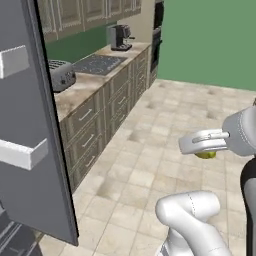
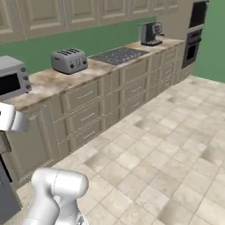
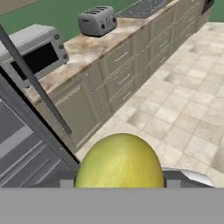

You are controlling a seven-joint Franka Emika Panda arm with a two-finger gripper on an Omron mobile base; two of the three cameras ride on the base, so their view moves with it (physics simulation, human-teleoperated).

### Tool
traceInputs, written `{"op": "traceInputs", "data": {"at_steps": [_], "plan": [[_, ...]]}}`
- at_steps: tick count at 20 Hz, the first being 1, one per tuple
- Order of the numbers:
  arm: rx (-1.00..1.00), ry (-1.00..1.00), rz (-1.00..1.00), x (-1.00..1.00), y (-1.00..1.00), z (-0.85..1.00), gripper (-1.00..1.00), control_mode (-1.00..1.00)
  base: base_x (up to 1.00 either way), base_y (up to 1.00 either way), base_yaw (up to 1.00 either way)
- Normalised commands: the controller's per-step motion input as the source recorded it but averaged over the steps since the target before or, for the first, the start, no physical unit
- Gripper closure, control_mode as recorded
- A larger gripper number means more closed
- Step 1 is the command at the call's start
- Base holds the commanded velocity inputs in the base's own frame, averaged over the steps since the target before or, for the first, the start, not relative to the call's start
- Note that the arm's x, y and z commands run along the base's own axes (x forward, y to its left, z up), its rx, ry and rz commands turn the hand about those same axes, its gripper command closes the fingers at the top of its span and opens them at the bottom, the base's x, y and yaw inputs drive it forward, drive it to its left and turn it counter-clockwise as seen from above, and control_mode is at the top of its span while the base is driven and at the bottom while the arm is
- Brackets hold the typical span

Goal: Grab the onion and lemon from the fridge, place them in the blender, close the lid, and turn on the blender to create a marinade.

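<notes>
The yellow-green lemon (image 3: 119, 162) sits between my fingers in the hand view, large and close. From the left base camera the lemon (image 1: 206, 155) peeks out under my hand, held in the air above the tiled floor. My gripper (image 1: 205, 150) is shut on it. The fridge (image 1: 35, 150) stands at the left with its dark grey door swung open and pale door bins on its inner face. In the hand view, the fridge (image 3: 26, 131) shows grey shelves and a long dark bar handle at the left. The onion, the blender and the lid are out of view.
A stone counter (image 2: 48, 83) with drawers runs along the wall. On it are a microwave (image 2: 13, 81), a toaster (image 2: 69, 60), a cooktop (image 2: 118, 55) and a coffee machine (image 2: 150, 34). A wall oven (image 2: 193, 44) stands at its far end. Tiled floor (image 2: 167, 145) stretches to the right.
</notes>
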Motion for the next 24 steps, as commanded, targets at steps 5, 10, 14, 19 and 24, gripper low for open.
{"op": "traceInputs", "data": {"at_steps": [5,10,14,19,24], "plan": [[0.00,0.00,0.00,0.00,0.00,0.00,1.00,1.00,0.15,-0.84,-0.65],[0.00,0.00,0.00,0.00,0.00,0.00,1.00,1.00,0.87,-0.39,-0.50],[0.00,0.00,0.00,0.00,0.00,0.00,1.00,1.00,1.00,-0.07,-0.41],[0.00,0.00,0.00,0.00,0.00,0.00,1.00,1.00,1.00,0.22,-0.32],[0.00,0.00,0.00,0.00,0.00,0.00,1.00,1.00,1.00,0.36,-0.31]]}}
